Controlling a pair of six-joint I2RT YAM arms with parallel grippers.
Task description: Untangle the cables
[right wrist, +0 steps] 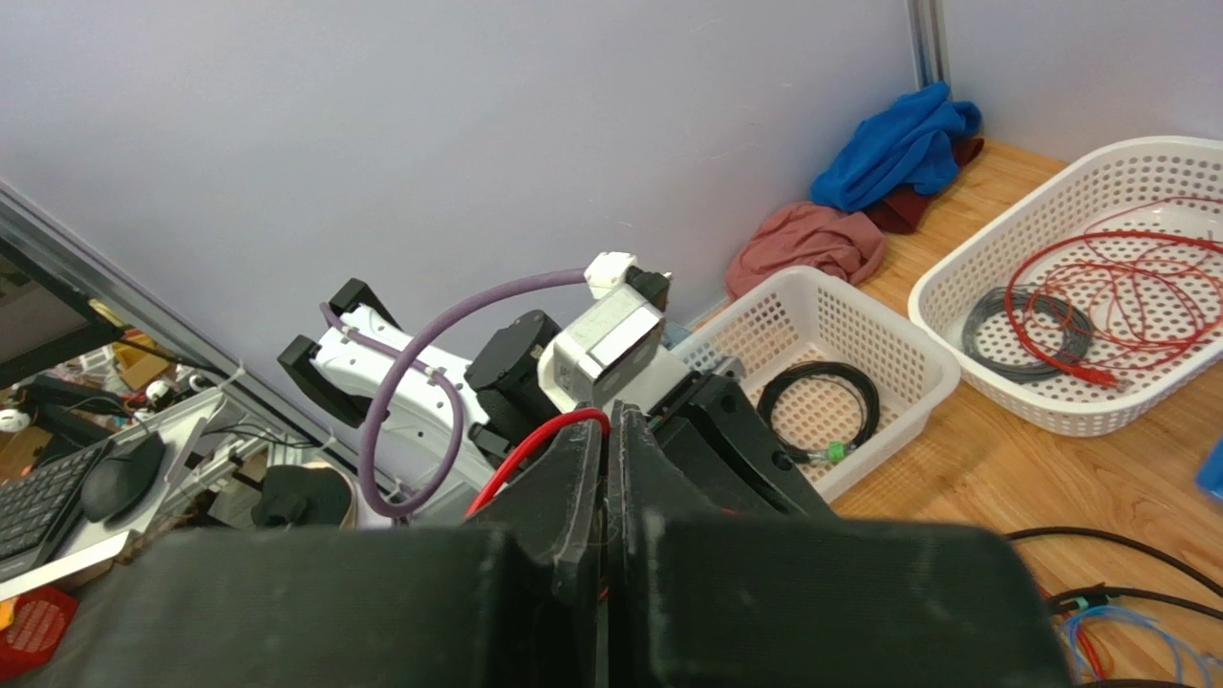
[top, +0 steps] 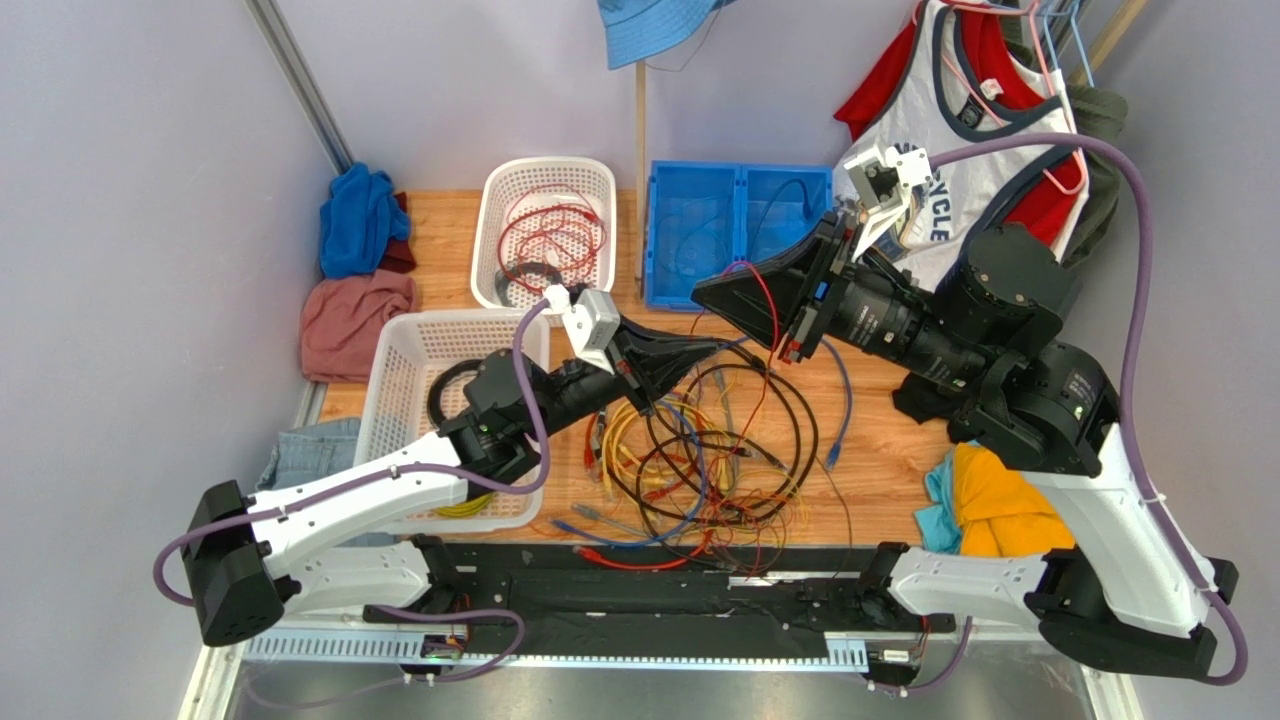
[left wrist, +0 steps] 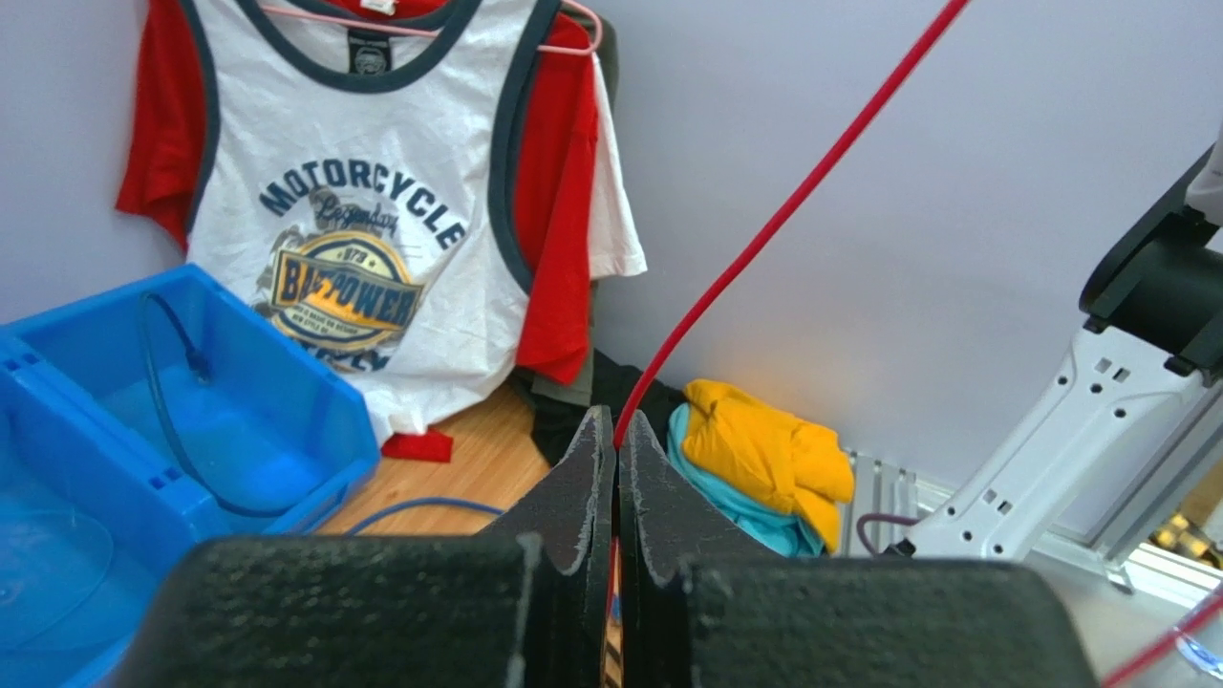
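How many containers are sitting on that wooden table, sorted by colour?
White baskets: 2
Blue bin: 1
Total: 3

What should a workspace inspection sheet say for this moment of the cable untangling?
Surface: wooden table, partly covered.
Job's things: tangled cables heaped mid-table; others lie in the far white basket, near white basket and blue bin.
Clutter: blue cloth, pink cloth, yellow cloth at the edges.
Grippers: left gripper and right gripper each shut on a red cable, apparently the same one.
Cables: purple hoses run along both arms.
Surroundings: grey walls; shirt hanging at the back.
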